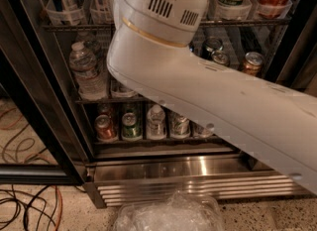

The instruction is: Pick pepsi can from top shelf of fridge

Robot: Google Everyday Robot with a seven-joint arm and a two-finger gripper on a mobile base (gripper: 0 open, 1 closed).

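- Cannot see the gripper, hidden beyond the white arm [198, 91] up at the top shelf [247, 22] — cannot tell its grip
- Cannot spot the pepsi can either; probably behind the arm, kept upright by a clear holder [63, 16]

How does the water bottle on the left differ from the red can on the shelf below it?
The water bottle is clear plastic with a white cap; the red can is coloured, with a silver top. The bottle looks taller and stands one shelf higher than the can. Both stand upright in the fridge. The gripper is out of view, past the white arm.
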